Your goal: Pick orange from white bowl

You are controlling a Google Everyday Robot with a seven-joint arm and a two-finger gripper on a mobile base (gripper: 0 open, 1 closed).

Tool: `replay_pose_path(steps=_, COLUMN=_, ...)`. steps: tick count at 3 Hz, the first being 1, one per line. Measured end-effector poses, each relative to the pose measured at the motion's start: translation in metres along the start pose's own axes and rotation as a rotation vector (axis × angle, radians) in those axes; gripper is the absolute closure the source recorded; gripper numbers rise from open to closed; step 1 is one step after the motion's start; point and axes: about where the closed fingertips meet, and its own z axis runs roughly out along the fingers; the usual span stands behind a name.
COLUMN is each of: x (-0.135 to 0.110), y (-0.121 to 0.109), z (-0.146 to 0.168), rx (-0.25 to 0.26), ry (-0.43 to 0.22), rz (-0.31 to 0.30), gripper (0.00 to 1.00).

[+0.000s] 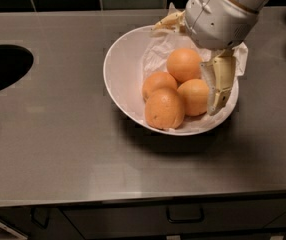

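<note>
You have the bowl right of centre on the tabletop, nearer the rear edge. In it, on paper, the orange lies frontmost, with three other oranges behind. The end effector hangs over the bowl's right rear, its fingers spread either side of the rearmost fruit.

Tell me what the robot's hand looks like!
The gripper, over the bowl, has a chunky, rounded white wrist with a thin tan line around it. Its two fingers are cream-yellow, flat and tapered toward the tips. No cables or markings show.
</note>
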Motion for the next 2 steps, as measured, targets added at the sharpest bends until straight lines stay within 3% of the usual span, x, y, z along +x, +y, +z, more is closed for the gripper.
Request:
replay_pose_path(steps=1, x=0.000, y=-0.010, z=0.012, rx=-0.031, ry=-0.010, rz=-0.053, gripper=0.00)
replay_pose_path(steps=2, x=-0.005, y=-0.030, z=0.037, rx=-0.080, ry=-0.087, rz=-0.161, gripper=0.00)
